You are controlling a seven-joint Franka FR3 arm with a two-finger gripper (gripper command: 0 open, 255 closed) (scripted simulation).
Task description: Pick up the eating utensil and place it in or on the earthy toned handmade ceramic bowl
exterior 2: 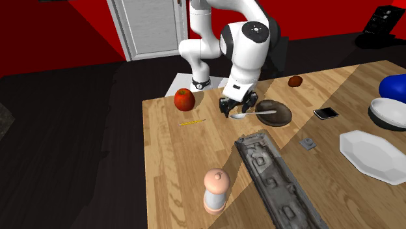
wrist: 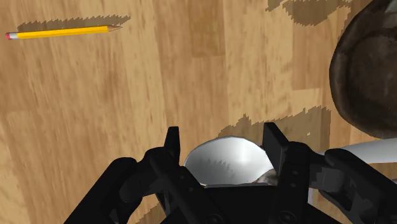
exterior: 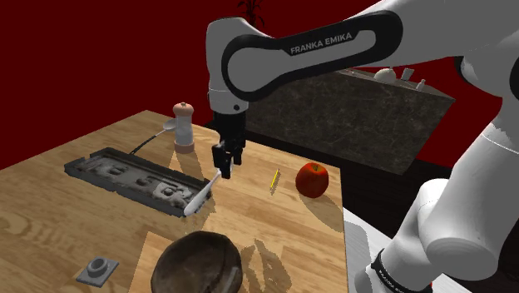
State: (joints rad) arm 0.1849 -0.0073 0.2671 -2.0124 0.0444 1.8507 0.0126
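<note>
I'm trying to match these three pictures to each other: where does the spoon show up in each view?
Shoulder view: the spoon slants down from the gripper, just left of centre.
Second exterior view: the spoon is right of centre, under the gripper, its handle reaching over the dark bowl.
Wrist view: the spoon sits clasped between the fingers.
Shared landmark: the yellow pencil on the table.

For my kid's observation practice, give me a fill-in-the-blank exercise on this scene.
The tool is shut on a ____. The pencil is coloured ____. The red fruit near the pencil is an ____.
Missing words: spoon; yellow; apple.
</note>
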